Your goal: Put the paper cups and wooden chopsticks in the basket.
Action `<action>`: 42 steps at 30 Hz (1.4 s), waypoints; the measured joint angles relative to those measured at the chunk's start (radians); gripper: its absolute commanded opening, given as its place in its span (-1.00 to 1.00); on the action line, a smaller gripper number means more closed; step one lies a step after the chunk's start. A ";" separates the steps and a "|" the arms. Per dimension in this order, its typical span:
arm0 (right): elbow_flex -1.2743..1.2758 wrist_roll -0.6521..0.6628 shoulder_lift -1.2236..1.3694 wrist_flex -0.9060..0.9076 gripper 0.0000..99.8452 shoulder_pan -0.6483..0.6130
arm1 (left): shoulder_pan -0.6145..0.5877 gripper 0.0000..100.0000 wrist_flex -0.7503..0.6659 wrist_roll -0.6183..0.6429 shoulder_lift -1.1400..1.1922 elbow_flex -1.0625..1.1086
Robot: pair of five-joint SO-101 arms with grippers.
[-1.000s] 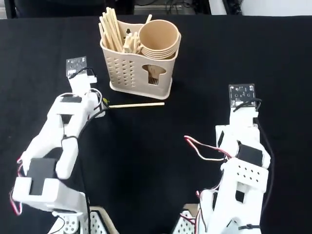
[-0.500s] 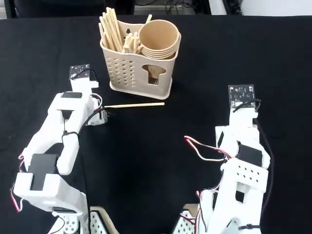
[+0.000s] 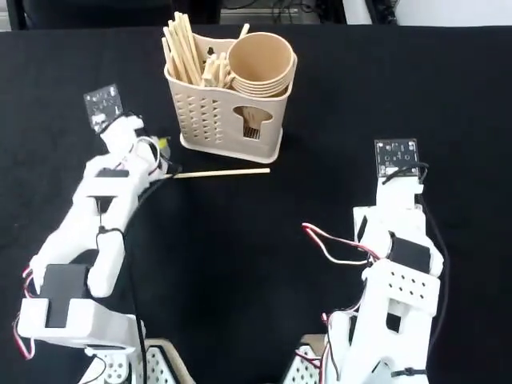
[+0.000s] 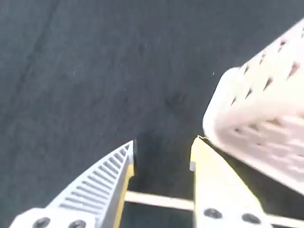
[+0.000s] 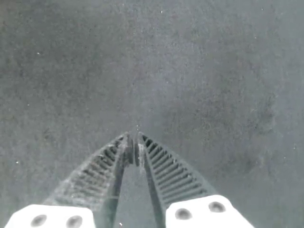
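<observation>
Left gripper point(image 4: 161, 148), jaws apart, has swung round over the left end of the loose chopstick point(image 3: 222, 172), but its jaws would close along the stick. Turn it so the fingers sit either side of the stick, then clamp, basket point(image 3: 210, 120) next.

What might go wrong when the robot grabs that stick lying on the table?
The left end effector is open over one end of the chopstick, not its middle, so the thin stick may tip or slip out when lifted. The basket stands very close beside the end effector, so the arm might bump it. That side of the basket looks packed with the sticks already inside, so the new one may catch on them.
</observation>
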 measured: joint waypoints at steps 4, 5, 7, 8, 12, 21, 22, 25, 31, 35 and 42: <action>0.000 0.000 0.000 0.000 -0.95 0.000 | 0.014 -0.60 -0.015 0.000 0.000 0.037; 0.000 0.000 0.000 0.000 -0.95 0.000 | 0.014 -0.60 -0.003 0.000 -0.002 0.040; 0.000 0.000 0.000 0.000 -0.95 0.000 | 0.014 -0.60 0.063 -0.006 -0.005 0.040; 0.000 0.000 0.000 0.000 -0.95 0.000 | 0.020 -0.60 0.106 -0.020 -0.014 0.040; 0.000 0.000 0.000 0.000 -0.95 0.000 | 0.054 -0.60 0.273 -0.058 -0.048 0.040; 0.000 0.000 0.000 0.000 -0.95 0.000 | 0.072 -0.60 0.339 -0.071 -0.077 0.040; 0.000 0.000 0.000 0.000 -0.95 0.000 | 0.071 -0.60 0.322 -0.071 -0.097 0.040; 0.000 0.000 0.000 0.000 -0.95 0.000 | 0.048 -0.60 0.183 -0.046 -0.137 0.051; 0.000 0.000 0.000 0.000 -0.95 0.000 | 0.021 -0.60 -0.239 -0.026 -0.104 0.172; 0.000 0.000 0.000 0.000 -0.95 0.000 | 0.021 -0.60 -0.241 -0.028 -0.023 0.152; 0.000 0.000 0.000 0.000 -0.95 0.000 | 0.023 -0.60 0.075 -0.028 0.097 -0.043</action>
